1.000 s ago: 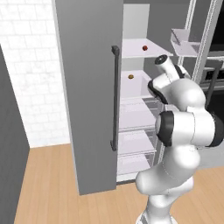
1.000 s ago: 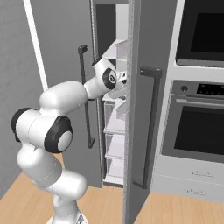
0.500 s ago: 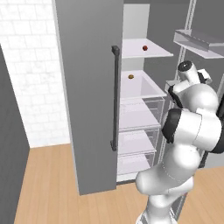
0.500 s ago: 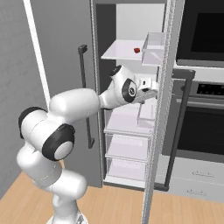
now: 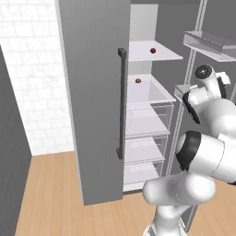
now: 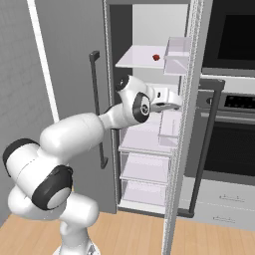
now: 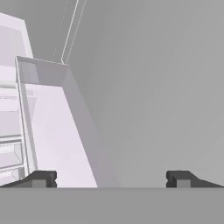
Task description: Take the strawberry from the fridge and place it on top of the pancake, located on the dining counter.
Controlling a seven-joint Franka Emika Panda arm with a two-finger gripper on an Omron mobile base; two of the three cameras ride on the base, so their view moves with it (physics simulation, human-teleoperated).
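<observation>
The strawberry lies small and dark red on the top white shelf of the fridge. The fridge's right door is swung open. My hand sits well below and to the right of the strawberry, against the inner side of that open door. In the hand view my gripper is open, its fingertips far apart with nothing between them, facing the grey door wall and a clear door bin. The pancake and the dining counter are out of view.
A small yellow-orange item lies on the second shelf, above clear drawers. Door bins stick out from the open right door. Its dark bar handle stands in front of the black wall oven. The left door stays shut.
The fridge's right door has swung wider open and my hand has moved right with it. The strawberry has come into plain sight on the top shelf. The jaws stayed open.
</observation>
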